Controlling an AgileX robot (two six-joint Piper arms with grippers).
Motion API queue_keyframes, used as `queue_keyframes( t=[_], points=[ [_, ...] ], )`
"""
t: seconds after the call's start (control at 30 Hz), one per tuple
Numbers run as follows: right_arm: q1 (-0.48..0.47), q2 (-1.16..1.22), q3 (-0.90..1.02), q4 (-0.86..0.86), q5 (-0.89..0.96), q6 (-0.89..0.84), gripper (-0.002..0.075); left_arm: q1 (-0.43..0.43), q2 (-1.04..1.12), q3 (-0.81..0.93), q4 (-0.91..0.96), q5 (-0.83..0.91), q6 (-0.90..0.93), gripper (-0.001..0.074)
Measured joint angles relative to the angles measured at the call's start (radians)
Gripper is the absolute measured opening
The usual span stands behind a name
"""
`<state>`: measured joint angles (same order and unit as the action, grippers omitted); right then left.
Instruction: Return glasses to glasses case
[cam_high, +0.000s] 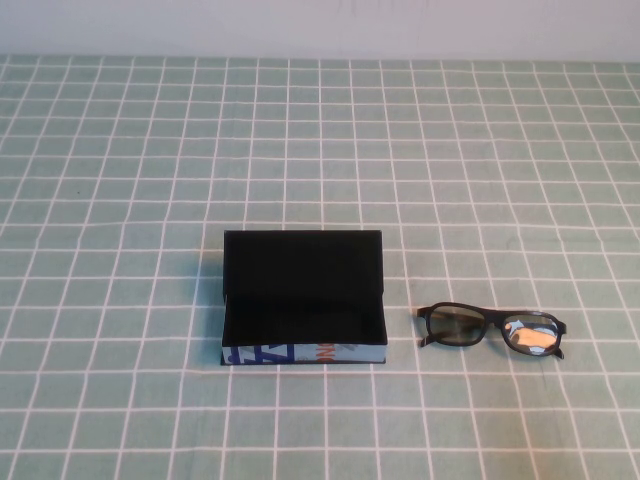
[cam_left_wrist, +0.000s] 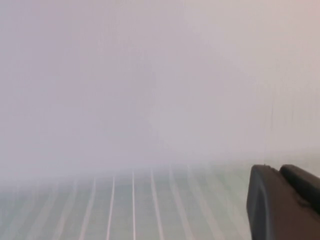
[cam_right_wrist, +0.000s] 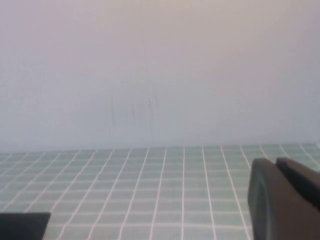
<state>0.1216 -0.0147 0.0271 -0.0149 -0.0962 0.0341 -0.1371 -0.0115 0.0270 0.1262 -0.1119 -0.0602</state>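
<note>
The glasses case (cam_high: 302, 352) lies open at the table's middle front, its black lid standing up at the back and its blue-and-white front edge facing me. Its black inside looks empty. The black glasses (cam_high: 490, 330) lie on the table just right of the case, apart from it, one lens reflecting light. Neither arm shows in the high view. My left gripper (cam_left_wrist: 277, 168) shows only in the left wrist view, fingers together, holding nothing, facing a pale wall. My right gripper (cam_right_wrist: 275, 161) shows likewise in the right wrist view, fingers together and empty.
The table is covered by a green cloth with a white grid (cam_high: 320, 150), with a white wall behind. A flat dark shape (cam_right_wrist: 22, 225) sits at the edge of the right wrist view; I cannot tell what it is.
</note>
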Motion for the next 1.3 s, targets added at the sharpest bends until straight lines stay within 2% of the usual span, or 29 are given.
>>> queue_keyframes(
  t=[0.17,0.5,0.6,0.7,0.77,0.93,1.1,1.3],
  points=[
    [0.000,0.000,0.000,0.000,-0.130,0.000,-0.0011,0.000,0.000,0.000,0.005,-0.298,0.005,0.0001],
    [0.000,0.000,0.000,0.000,-0.601,0.000,-0.0011,0.000,0.000,0.000,-0.003,-0.552,-0.017,0.0001],
    [0.000,0.000,-0.041,0.000,-0.628,0.019,-0.0011,0.000,-0.002,-0.005,-0.003,-0.658,-0.049,0.0001],
    [0.000,0.000,-0.154,0.000,-0.601,0.056,-0.0011,0.000,-0.002,-0.080,-0.003,-0.666,-0.079,0.0001],
    [0.000,0.000,-0.266,0.000,-0.539,0.111,-0.0011,0.000,-0.003,-0.169,-0.003,-0.594,-0.091,0.0001],
    [0.000,0.053,-0.556,-0.057,-0.261,0.256,-0.0011,0.000,0.014,-0.406,-0.003,-0.282,-0.134,0.0001],
    [0.000,0.234,-0.821,-0.093,0.040,0.281,-0.0011,0.000,0.166,-0.662,-0.003,0.014,-0.149,0.0001],
    [0.000,0.499,-0.994,-0.104,0.420,0.276,-0.0011,0.000,0.401,-0.881,-0.003,0.487,-0.085,0.0001]
  ],
)
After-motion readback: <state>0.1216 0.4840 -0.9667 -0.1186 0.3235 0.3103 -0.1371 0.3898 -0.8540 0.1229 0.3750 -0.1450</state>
